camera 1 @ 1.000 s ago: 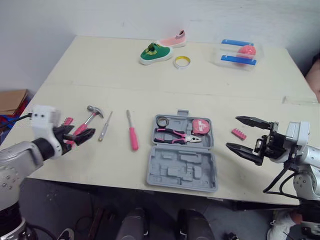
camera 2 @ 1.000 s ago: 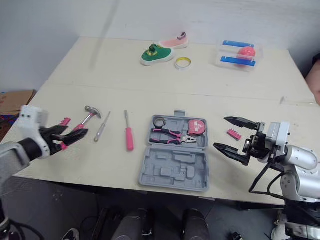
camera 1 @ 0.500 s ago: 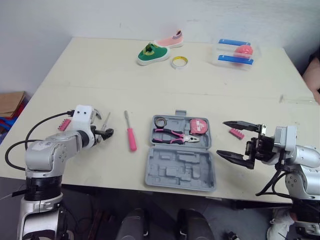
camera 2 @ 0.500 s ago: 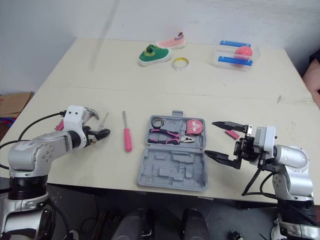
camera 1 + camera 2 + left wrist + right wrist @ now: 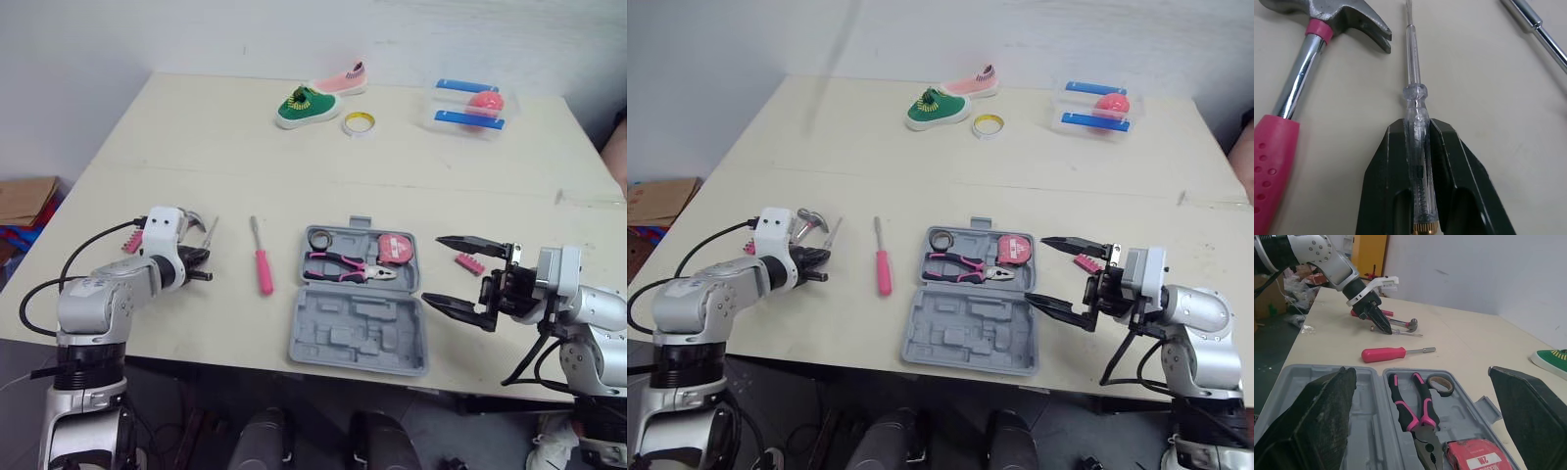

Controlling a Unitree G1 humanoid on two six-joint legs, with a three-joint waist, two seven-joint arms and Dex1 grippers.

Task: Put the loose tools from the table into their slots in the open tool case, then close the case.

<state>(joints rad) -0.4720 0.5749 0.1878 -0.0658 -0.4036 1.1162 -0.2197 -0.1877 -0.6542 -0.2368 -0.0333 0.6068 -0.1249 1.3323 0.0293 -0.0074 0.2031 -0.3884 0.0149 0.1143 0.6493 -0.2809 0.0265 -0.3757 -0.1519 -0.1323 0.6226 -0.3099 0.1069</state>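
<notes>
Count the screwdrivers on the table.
2. A clear screwdriver is in the left gripper, beside the hammer; a pink screwdriver lies between it and the case.

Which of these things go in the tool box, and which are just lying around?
For the job: open grey plastic tool case, clear-handled screwdriver, pink-handled steel hammer, pink-handled screwdriver, pink bit strip.
Just lying about: green cloth shoe, pink shoe, yellow tape roll, clear plastic box.

The pink-handled screwdriver (image 5: 263,271) lies left of the open grey plastic tool case (image 5: 355,339), the clear-handled screwdriver (image 5: 1415,111) and pink-gripped steel hammer (image 5: 1299,85) farther left, the pink bit holder (image 5: 468,263) to its right
</notes>
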